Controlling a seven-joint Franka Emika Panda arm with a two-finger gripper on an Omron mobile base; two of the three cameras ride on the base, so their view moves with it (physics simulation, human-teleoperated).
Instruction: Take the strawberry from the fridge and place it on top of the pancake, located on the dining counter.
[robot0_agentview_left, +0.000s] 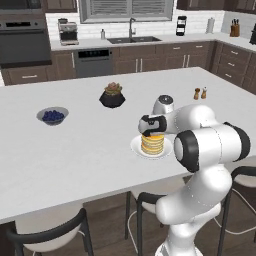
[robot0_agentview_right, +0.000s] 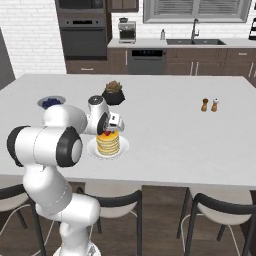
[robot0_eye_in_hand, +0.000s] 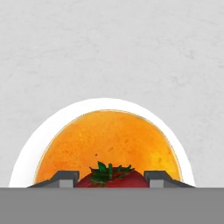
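End effector (robot0_eye_in_hand: 110, 180) grips the strawberry (robot0_eye_in_hand: 110, 177) between its fingertips directly above the pancake (robot0_eye_in_hand: 107, 146), poised so release would seat the berry on the stack.

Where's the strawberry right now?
The strawberry sits between the gripper fingertips, right above the pancake stack on its white plate, near the dining counter front edge.
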